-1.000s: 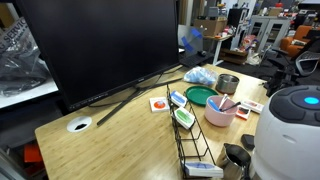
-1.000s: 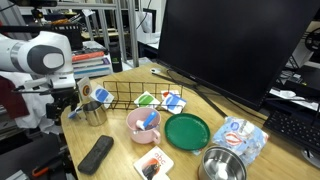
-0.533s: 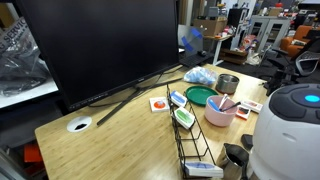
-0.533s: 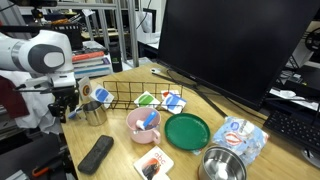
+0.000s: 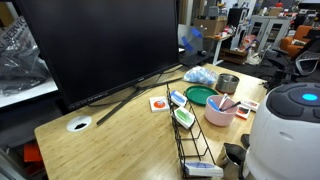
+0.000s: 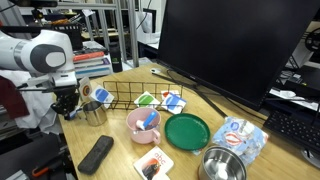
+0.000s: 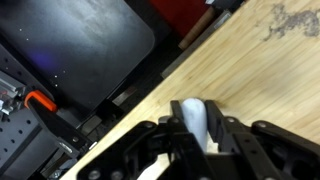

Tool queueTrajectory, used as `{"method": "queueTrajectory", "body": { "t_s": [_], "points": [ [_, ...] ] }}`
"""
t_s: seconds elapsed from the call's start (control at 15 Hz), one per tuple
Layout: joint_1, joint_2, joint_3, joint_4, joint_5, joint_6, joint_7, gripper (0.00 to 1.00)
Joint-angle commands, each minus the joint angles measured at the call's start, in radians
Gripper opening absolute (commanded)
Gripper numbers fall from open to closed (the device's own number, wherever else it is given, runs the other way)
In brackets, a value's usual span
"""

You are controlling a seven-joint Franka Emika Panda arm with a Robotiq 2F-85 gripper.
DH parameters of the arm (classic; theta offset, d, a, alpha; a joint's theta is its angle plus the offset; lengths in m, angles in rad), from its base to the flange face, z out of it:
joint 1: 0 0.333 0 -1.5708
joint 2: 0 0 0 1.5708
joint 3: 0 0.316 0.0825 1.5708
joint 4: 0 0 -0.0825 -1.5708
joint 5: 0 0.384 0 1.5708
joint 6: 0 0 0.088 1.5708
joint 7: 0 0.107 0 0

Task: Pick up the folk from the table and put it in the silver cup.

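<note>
The wooden desk (image 6: pixel 118 150) carries a big dark monitor (image 6: pixel 230 45) along its far edge; the white arm (image 6: pixel 40 55) reaches in over the corner of the desk nearest its base. Further along the desk from that corner sit a wire basket (image 6: pixel 130 95), a green plate (image 6: pixel 187 130) and a pink bowl (image 6: pixel 143 124); the silver cup (image 6: pixel 95 113) stands upright near the arm's corner, just beside the gripper (image 6: pixel 66 104), with its mouth unobstructed. In the wrist view the gripper (image 7: pixel 198 135) hangs low over the desk's edge; its fingers (image 7: pixel 232 138) are drawn narrow, and a slim white piece, which I take to be the fork (image 7: pixel 193 112), sits pinched between them. By my reading the pick-up is the step in hand, the grasp made at the desk's edge and the transfer not yet begun. The next move calls for a short lift, a small sideways carry to bring the fork above the cup's mouth, then a straight lowering before release; since the cup is light and close to the edge, a nudge to its rim could tip it.
</note>
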Motion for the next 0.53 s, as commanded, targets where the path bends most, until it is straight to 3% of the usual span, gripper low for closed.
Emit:
{"method": "queueTrajectory", "body": {
  "t_s": [0.0, 0.27, 0.47],
  "points": [
    [0.01, -0.017, -0.011, -0.013, -0.005, 0.023, 0.009, 0.07],
    [-0.03, -0.131, 0.049, -0.095, 0.202, 0.089, -0.063, 0.07],
    [-0.03, -0.254, 0.098, -0.155, 0.461, 0.155, -0.206, 0.07]
  ]
}}
